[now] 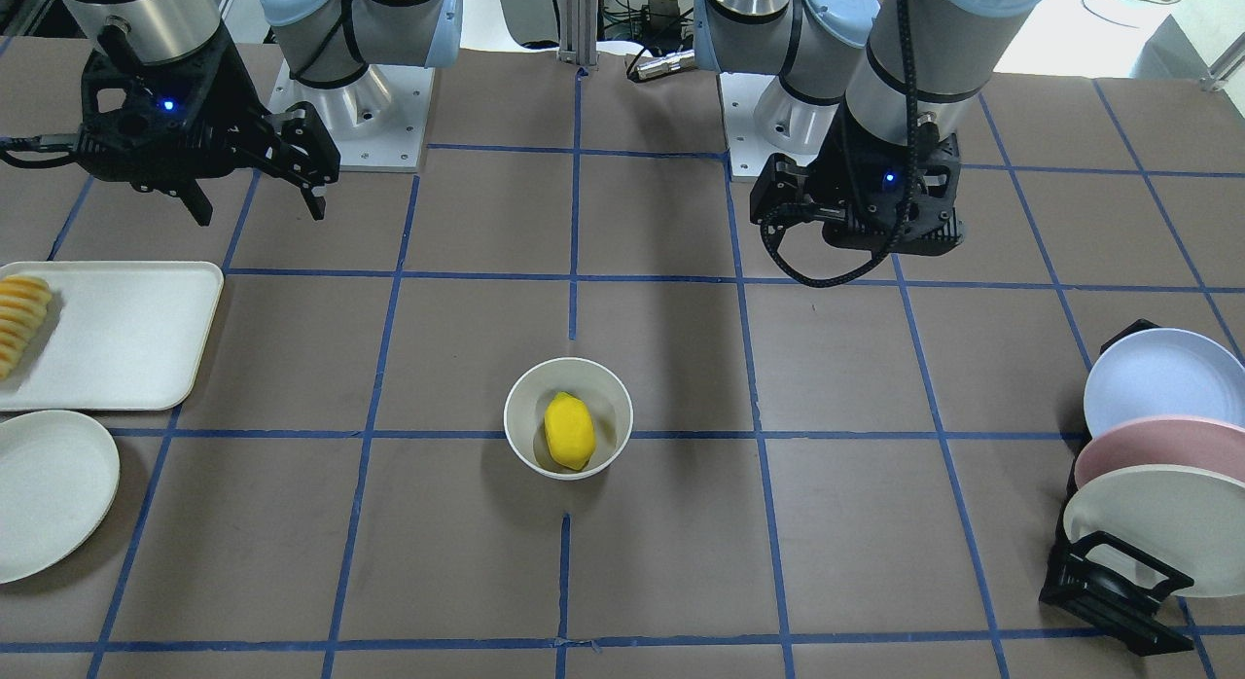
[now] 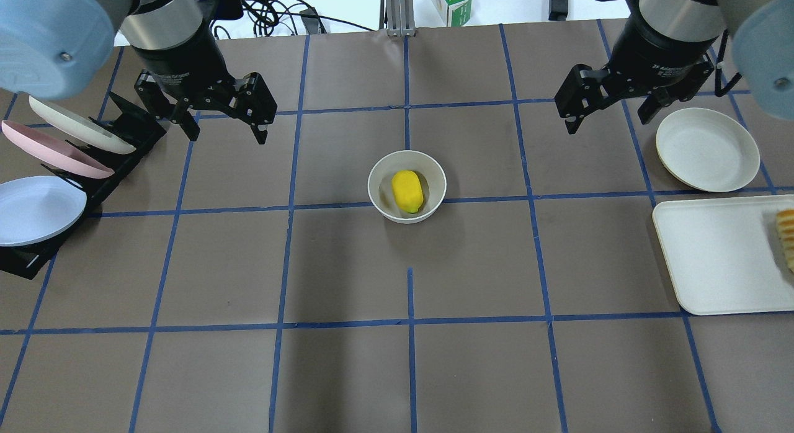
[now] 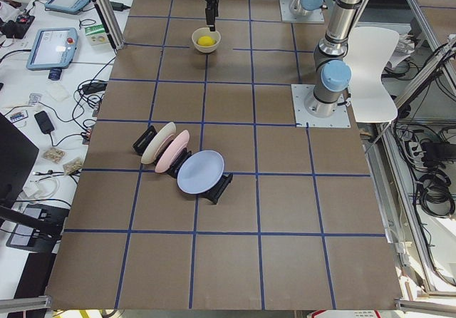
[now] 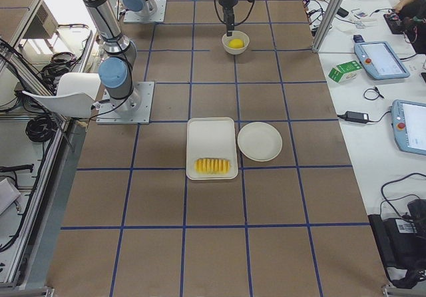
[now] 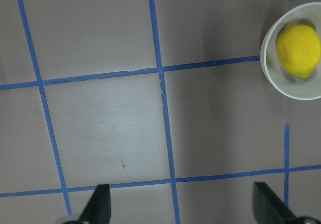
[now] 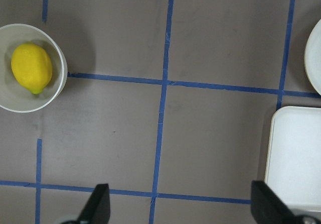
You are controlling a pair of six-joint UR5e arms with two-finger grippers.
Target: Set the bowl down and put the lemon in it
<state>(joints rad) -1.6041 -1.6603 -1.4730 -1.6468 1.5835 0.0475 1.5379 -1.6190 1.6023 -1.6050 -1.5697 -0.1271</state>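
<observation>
While the lemon (image 2: 407, 190) sits inside the bowl (image 2: 378, 186), the left gripper (image 2: 227, 133) and right gripper (image 2: 606, 120) hang spread wide, empty.

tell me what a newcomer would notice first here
The bright yellow lemon lying in the off-white bowl at the middle of the table draws the eye first. The left hand and right hand hang open and empty above the table on either side of it. A black rack of tilted plates stands at the robot's left.
</observation>
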